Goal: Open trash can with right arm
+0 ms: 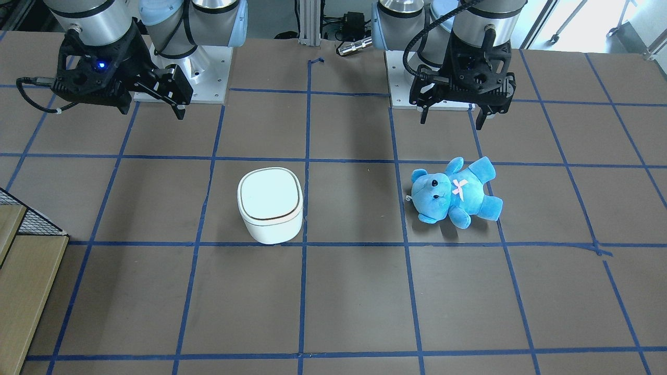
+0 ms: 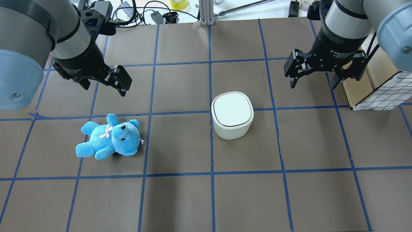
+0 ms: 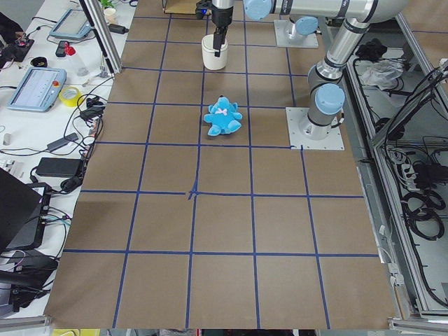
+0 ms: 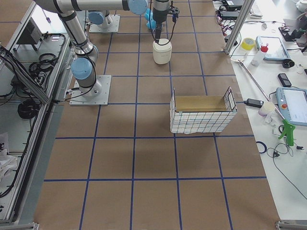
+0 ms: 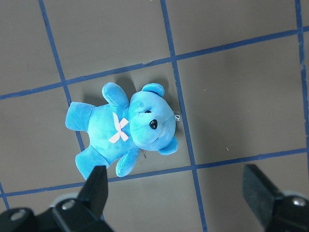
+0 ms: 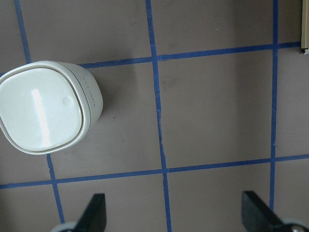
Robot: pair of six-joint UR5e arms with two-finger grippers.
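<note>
The white trash can (image 2: 232, 114) stands near the table's middle with its lid shut; it also shows in the front view (image 1: 270, 205) and at the left of the right wrist view (image 6: 46, 106). My right gripper (image 2: 312, 85), the one with the blue light (image 1: 152, 111), is open and empty. It hangs above the table, off to the side of the can and apart from it. My left gripper (image 2: 105, 90) is open and empty above a blue plush bear (image 2: 109, 137), which also shows in the left wrist view (image 5: 125, 128).
A wire-mesh basket with a cardboard lining (image 2: 379, 93) stands at the table's right edge, just beyond my right gripper. Blue tape lines grid the brown table. Cables and tools lie past the far edge.
</note>
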